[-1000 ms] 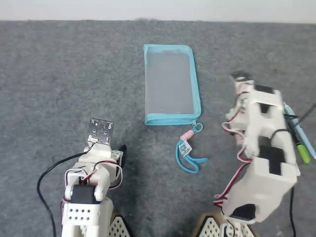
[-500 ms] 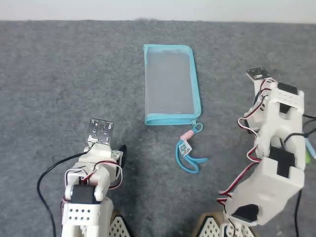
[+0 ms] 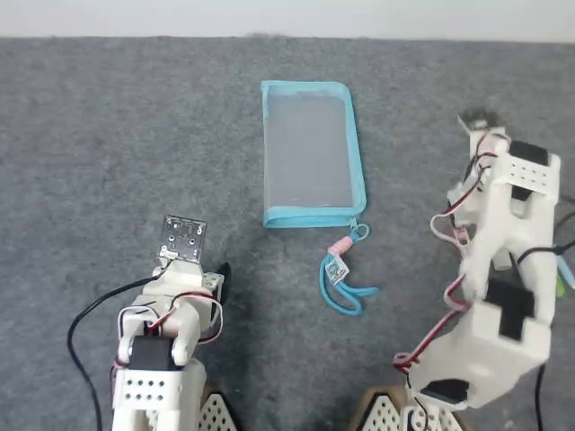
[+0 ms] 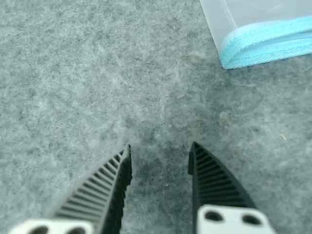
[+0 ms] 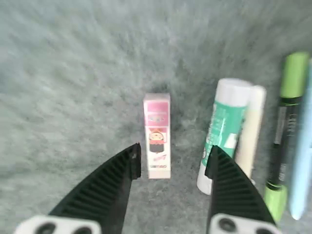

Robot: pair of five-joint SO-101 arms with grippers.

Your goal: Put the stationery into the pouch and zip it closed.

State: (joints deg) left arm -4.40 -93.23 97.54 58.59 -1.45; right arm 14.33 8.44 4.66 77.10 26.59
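Right gripper (image 5: 173,156) spread open, ribbed black fingers, with one small boxy pink-and-white eraser (image 5: 157,136) seen between them. Beside it: one white-green cylindrical glue stick (image 5: 222,134), one green marker (image 5: 285,131), one pale blue pen (image 5: 302,146). One flat rectangular pouch (image 3: 310,153), clear panel, teal fabric trim, lies mid-tabletop, well apart; teal cord loop (image 3: 346,292) at its near end. Left gripper (image 4: 161,156) released over bare fuzzy grey tabletop (image 3: 108,135).

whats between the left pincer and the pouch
Bare grey mat, nothing else; the left wrist view shows it between the left pincer and the pouch corner.
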